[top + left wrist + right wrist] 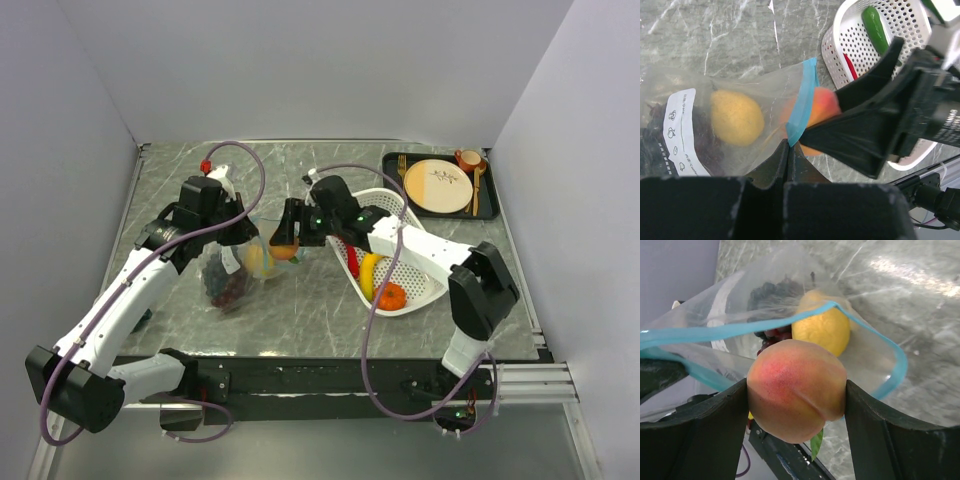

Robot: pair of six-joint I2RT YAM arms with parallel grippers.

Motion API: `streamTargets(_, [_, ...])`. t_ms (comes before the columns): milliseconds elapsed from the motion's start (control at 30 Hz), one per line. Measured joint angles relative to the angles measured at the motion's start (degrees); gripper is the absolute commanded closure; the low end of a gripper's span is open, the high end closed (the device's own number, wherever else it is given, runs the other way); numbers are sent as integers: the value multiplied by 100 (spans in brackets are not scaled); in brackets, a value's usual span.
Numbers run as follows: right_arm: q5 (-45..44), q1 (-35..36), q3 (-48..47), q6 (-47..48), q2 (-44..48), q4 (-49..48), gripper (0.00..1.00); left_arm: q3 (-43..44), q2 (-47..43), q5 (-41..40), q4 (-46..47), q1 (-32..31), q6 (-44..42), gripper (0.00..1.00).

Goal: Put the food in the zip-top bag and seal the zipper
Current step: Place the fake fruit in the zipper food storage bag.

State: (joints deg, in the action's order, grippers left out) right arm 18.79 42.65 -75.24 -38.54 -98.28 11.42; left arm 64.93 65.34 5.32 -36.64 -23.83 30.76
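The right gripper clamps 1 peach; the left gripper seemingly pinches the bag, whose zipper the peach might snag.

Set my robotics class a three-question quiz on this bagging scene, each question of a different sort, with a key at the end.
1. Which container holds the banana and the chili?
2. Which food lies inside the zip-top bag? A banana, B lemon, C chili.
3. True or false: the right gripper is shut on the peach at the bag's mouth.
Key: 1 the white basket; 2 B; 3 true.
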Motion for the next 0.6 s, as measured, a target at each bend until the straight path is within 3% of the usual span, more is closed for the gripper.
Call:
streamTargets(267, [59,125,-636,22,-682,59,49,0,-15,0,-7,0,-9,99])
streamTargets(567, [280,136,-1075,160,-955,81,13,0,-181,-81,-55,0,0,99])
streamTargets(600, [317,136,-1097,199,-977,74,4,0,-216,-96,-57,0,2,99])
